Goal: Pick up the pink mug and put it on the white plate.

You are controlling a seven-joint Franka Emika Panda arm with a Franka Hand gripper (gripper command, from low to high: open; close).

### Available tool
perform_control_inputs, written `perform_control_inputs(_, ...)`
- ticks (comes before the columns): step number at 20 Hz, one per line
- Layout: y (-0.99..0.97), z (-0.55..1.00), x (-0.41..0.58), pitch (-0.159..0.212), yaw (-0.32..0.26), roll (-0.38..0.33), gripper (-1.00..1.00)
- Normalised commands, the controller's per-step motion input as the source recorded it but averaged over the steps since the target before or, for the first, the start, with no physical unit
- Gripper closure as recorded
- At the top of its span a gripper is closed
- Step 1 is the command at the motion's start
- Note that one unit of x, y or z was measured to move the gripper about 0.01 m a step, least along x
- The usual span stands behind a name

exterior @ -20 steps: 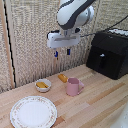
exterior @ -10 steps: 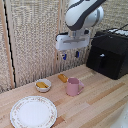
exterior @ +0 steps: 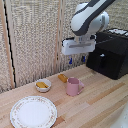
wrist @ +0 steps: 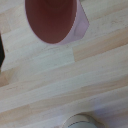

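Note:
The pink mug (exterior: 74, 87) stands upright on the wooden table near the middle of the exterior view, its handle toward that view's right. The white platter (exterior: 33, 111) with a brownish patterned rim lies at the front, toward the exterior view's left, with nothing on it. My gripper (exterior: 76, 60) hangs high above the table, roughly over the mug and well clear of it, its two dark blue fingers apart and holding nothing. In the wrist view the pink mug (wrist: 54, 20) shows from above with its open mouth; my fingers do not show there.
A small white bowl (exterior: 43, 85) with yellow food sits between platter and mug, and also shows in the wrist view as the bowl (wrist: 79, 121). A small orange item (exterior: 62, 78) lies behind the mug. A black appliance (exterior: 110, 54) stands at the exterior view's right. A woven screen backs the table.
The arm has shifted toward the exterior view's right and a little lower, bringing the gripper over the mug. The mug, platter and bowl have not moved.

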Motion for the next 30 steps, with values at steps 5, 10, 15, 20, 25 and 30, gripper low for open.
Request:
perform_control_inputs(5, -0.15, -0.41, -0.102, 0.016, 0.086, 0.000, -1.00)
perform_control_inputs(10, -0.20, -0.46, -0.270, 0.013, 0.091, 0.000, -1.00)
perform_control_inputs(15, -0.22, -0.33, -0.379, 0.004, 0.081, 0.002, -1.00)
perform_control_inputs(20, -0.14, -0.32, -0.012, -0.009, 0.106, 0.000, -1.00)
perform_control_inputs(25, -0.01, -0.25, 0.178, -0.054, 0.150, -0.009, -1.00)
perform_control_inputs(30, -0.04, -0.15, 0.137, -0.040, 0.152, -0.004, -1.00)
